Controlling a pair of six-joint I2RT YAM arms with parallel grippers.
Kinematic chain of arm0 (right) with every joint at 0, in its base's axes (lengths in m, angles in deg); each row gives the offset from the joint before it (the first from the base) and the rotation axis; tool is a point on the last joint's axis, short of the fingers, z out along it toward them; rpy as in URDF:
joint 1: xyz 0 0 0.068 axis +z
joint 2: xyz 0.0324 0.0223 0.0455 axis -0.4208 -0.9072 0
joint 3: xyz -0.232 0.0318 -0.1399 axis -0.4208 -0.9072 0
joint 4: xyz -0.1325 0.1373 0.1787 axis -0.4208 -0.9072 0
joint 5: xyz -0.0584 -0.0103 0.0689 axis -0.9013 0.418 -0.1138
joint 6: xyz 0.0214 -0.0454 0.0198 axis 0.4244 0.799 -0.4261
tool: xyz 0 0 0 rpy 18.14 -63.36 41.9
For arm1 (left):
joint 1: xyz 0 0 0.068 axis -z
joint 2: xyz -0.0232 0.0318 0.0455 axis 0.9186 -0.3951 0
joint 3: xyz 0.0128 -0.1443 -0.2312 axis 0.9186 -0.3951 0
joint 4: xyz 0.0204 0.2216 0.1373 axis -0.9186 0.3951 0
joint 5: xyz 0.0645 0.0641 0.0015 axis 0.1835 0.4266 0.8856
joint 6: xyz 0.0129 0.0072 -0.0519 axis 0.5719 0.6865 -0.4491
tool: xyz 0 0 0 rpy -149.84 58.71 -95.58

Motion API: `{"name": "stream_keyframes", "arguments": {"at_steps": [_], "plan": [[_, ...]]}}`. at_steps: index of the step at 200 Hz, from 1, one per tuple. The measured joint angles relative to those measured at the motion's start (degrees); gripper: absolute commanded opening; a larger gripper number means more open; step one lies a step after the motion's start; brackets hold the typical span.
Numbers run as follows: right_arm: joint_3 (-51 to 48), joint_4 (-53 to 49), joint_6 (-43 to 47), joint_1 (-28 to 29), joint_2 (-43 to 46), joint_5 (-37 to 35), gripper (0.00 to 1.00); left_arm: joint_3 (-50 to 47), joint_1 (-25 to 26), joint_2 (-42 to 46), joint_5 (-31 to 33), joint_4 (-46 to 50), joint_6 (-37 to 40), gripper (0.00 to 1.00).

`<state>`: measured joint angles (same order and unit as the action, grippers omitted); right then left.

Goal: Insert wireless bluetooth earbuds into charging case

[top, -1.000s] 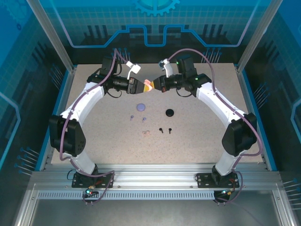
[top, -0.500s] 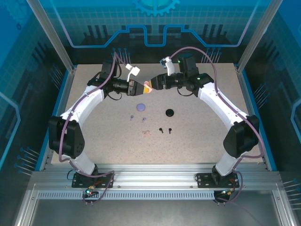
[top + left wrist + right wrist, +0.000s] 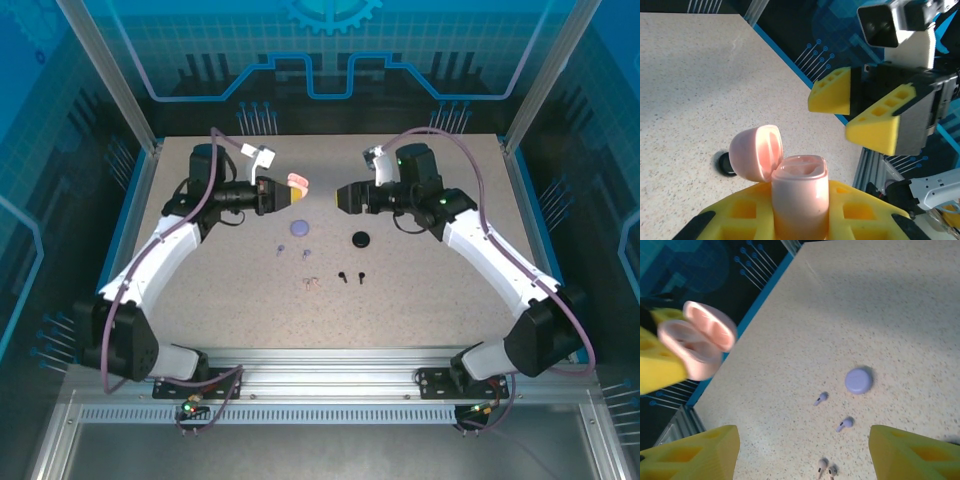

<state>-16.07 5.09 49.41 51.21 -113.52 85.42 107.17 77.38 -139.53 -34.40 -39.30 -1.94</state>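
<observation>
**Speckled table (image 3: 200, 250), blue-walled enclosure: pink case held aloft, lid open**

- Earbuds: all lie loose on the table.
- The lavender buds (image 3: 282, 248) sit just on the near side of the lavender case (image 3: 297, 227), a little apart from each other.
- The pale pink buds (image 3: 310, 283) lie side by side, farther from that case toward the arm bases.
- The black buds (image 3: 342, 275) lie near-right of the lavender case.
- The black case (image 3: 361, 238) is closed and lies to the lavender case's right.
- The pink case (image 3: 800, 185) has its lid hinged open and is raised off the table beyond the lavender case.
- The left gripper (image 3: 288, 195) has its fingers clamped on the pink case's body.
- The right gripper (image 3: 340, 197) has its fingers spread wide and holds nothing. It is beyond and to the right of the lavender case, facing the pink case across a gap.
</observation>
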Motion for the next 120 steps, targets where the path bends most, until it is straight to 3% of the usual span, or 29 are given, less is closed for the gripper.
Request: {"name": "stream_keyframes", "arguments": {"at_steps": [58,120], "plan": [[-5.0,0.6,-2.7,7.8,1.4,-9.2,0.7,-8.8,0.0,12.7,7.5,-5.0,-3.8,0.0],[-7.5,0.7,-6.0,16.2,-1.9,-18.6,0.69,-18.9,1.2,24.1,19.6,-9.4,-6.8,0.0]]}}
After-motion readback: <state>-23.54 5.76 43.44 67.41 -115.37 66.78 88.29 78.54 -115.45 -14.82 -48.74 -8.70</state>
